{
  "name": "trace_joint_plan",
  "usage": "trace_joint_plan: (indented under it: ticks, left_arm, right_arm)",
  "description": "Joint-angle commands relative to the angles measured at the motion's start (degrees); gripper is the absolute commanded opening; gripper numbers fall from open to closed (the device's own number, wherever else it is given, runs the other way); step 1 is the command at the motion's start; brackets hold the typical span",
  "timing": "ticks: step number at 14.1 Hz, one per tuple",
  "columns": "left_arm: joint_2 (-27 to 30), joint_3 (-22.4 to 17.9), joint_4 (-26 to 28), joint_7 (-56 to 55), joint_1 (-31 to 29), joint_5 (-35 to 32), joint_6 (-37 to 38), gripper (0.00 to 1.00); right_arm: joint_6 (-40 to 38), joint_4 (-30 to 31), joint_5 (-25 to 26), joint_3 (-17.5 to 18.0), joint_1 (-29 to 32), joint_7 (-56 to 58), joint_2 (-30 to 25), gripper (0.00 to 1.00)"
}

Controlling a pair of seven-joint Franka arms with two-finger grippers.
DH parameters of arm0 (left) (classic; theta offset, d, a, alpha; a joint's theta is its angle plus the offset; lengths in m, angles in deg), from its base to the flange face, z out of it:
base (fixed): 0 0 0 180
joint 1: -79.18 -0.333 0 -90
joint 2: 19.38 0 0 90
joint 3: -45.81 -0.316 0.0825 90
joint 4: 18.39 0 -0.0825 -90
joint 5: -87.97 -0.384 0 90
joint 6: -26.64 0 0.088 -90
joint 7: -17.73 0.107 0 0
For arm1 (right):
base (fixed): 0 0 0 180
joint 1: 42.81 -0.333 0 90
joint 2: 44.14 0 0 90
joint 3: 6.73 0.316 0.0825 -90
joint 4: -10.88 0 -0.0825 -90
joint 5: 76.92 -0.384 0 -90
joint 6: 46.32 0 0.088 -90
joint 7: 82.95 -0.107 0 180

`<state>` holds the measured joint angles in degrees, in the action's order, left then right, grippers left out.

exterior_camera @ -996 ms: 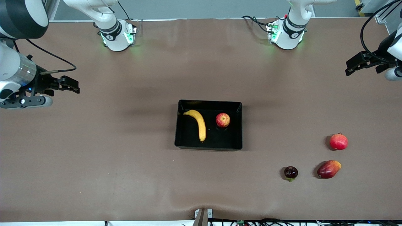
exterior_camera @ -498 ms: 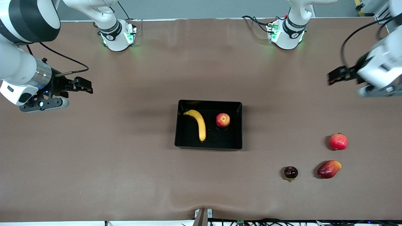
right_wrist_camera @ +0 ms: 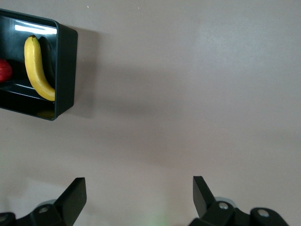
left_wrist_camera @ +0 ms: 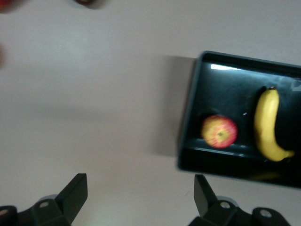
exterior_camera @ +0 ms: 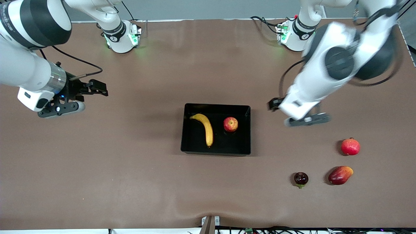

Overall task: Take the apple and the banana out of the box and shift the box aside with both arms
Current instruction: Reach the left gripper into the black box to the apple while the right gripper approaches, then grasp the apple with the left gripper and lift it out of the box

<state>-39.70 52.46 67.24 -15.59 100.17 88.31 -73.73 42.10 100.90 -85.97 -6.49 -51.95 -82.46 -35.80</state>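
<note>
table: brown matte tabletop (exterior_camera: 130,169), bare under both grippers
writing: nothing readable; small round marks on the two white arm bases, too small to make out
left arm: comes from the base at the left arm's end, bent high across the table, wrist over bare tabletop beside the tray
left gripper: (exterior_camera: 272,104) mostly hidden by the wrist in the front view; left wrist view (left_wrist_camera: 141,197) shows both black fingers spread wide, nothing between them
right arm: reaches out from its base, wrist well clear of the tray toward the right arm's end
right gripper: (exterior_camera: 97,87) fingers pointing nearly straight down; in the right wrist view (right_wrist_camera: 139,195) fingers stand wide apart, empty, over bare tabletop
tray: shallow rectangular black plastic tray with glossy walls (exterior_camera: 247,130), mid-table between the two grippers; just beside the left gripper, well apart from the right one
banana: long curved yellow banana (exterior_camera: 206,128) in the tray, on the side toward the right gripper
apple: small round red apple with yellow streaks (exterior_camera: 230,124) in the tray, on the side toward the left gripper, apart from the banana
mango: oval red-orange mango (exterior_camera: 340,175) on the table, nearer the front camera than the left gripper
pomegranate: red pomegranate with crown tip (exterior_camera: 350,146), between the mango and the left wrist
dark fruit: small round dark maroon fruit with green stem (exterior_camera: 301,178), beside the mango
</note>
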Motion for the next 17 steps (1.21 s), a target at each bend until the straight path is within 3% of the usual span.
trace_joint_plan:
  ticks: [1, 10, 17]
  left_arm:
    - [-6.3, -0.5, -1.8, -7.6, 4.1, 1.1, -4.6, 1.00]
    - [-19.2, -0.9, -1.8, -25.9, 12.1, -0.9, -19.2, 1.00]
    - [-22.8, -0.9, -1.3, -27.7, 12.6, -5.3, -19.8, 1.00]
  right_arm:
    - [1.5, 0.2, -1.7, -0.5, -0.7, -0.8, 1.2, 1.00]
    - [10.0, 0.0, -3.7, -0.5, -4.3, -0.6, 8.2, 1.00]
    - [19.0, -0.3, -3.7, -0.5, -5.5, -0.8, 13.2, 1.00]
